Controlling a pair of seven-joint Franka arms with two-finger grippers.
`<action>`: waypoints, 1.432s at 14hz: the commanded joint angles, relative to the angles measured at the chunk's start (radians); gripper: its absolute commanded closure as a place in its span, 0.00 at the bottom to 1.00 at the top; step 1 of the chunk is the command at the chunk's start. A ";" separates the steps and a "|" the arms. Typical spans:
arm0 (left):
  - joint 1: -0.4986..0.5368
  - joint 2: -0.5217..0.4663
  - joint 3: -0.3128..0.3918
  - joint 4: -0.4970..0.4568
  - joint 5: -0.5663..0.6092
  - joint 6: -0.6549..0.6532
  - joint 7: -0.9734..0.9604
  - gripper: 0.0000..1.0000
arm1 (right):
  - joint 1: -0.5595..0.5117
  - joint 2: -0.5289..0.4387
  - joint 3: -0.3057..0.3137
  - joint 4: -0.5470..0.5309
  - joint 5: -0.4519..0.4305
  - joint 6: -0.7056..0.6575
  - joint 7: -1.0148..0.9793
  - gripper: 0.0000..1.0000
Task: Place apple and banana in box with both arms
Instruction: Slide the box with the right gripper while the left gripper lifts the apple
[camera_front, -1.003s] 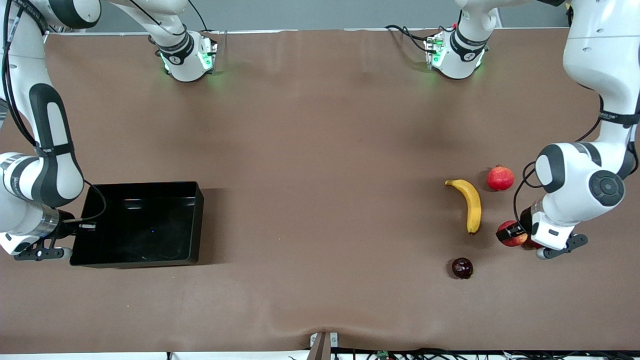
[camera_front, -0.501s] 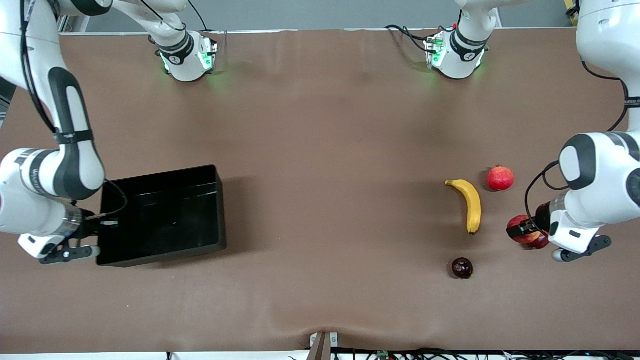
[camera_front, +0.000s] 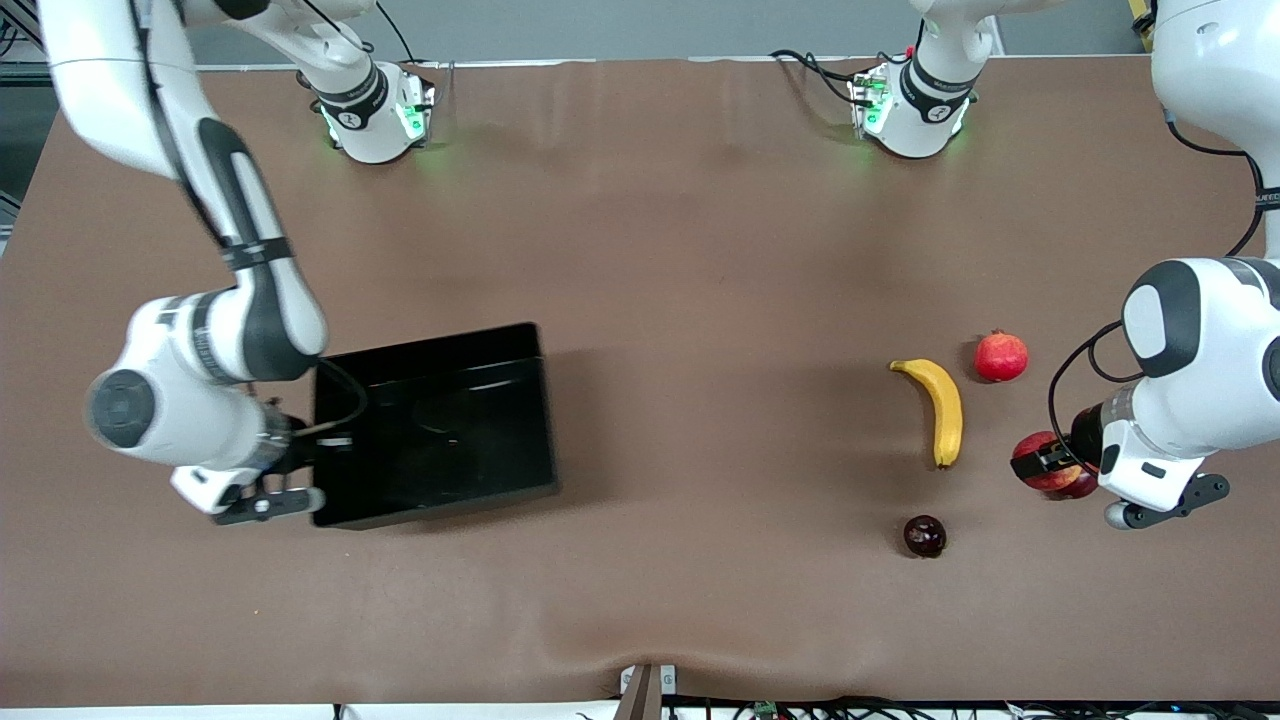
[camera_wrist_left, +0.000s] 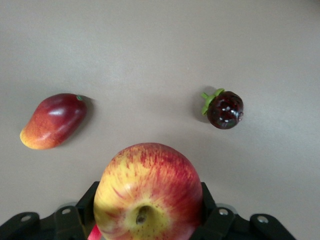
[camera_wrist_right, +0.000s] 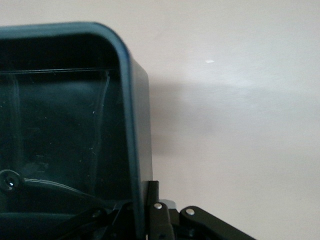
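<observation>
The red-and-yellow apple (camera_front: 1040, 447) is clamped in my left gripper (camera_front: 1045, 463) over the table near the left arm's end; the left wrist view shows it filling the jaws (camera_wrist_left: 148, 192). The yellow banana (camera_front: 943, 408) lies on the table beside it, toward the middle. My right gripper (camera_front: 318, 447) is shut on the wall of the black box (camera_front: 430, 345) at the end toward the right arm. The right wrist view shows that wall (camera_wrist_right: 131, 125) between the fingers (camera_wrist_right: 152, 200). The box is empty.
A red pomegranate (camera_front: 1001, 356) lies farther from the camera than the banana. A dark mangosteen (camera_front: 924, 536) lies nearer the camera, also in the left wrist view (camera_wrist_left: 225, 109). A red-yellow mango-like fruit (camera_wrist_left: 52, 121) lies on the table under the left gripper.
My right arm has moved the box toward the table's middle, turning it slightly. My left gripper with the apple shifted a little toward the left arm's end, then held still.
</observation>
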 joint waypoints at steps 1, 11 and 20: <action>-0.023 -0.034 0.000 0.016 0.009 -0.058 -0.049 1.00 | 0.101 -0.016 -0.009 -0.007 0.018 -0.003 0.197 1.00; -0.095 -0.062 0.000 0.014 0.006 -0.082 -0.170 1.00 | 0.343 0.082 -0.008 -0.006 0.095 0.147 0.435 1.00; -0.240 -0.057 -0.024 0.014 0.003 -0.082 -0.422 1.00 | 0.436 0.151 -0.009 -0.004 0.087 0.239 0.596 1.00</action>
